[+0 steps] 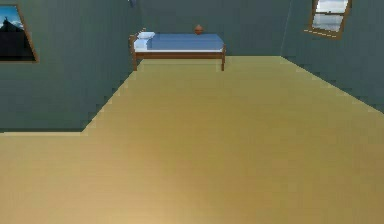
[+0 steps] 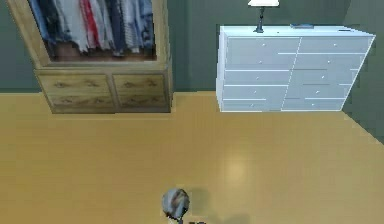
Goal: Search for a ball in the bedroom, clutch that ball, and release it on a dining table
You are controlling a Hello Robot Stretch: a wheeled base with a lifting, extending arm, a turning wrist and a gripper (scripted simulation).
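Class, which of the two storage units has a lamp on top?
The white dresser, at the arm side view's right; the wooden wardrobe shows hanging clothes instead.

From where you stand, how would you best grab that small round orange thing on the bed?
Across its widest middle, probably: the round orange thing looks like a ball, with no handle or edge to catch. Come from the bed's near long side, since the wall stands close behind it.
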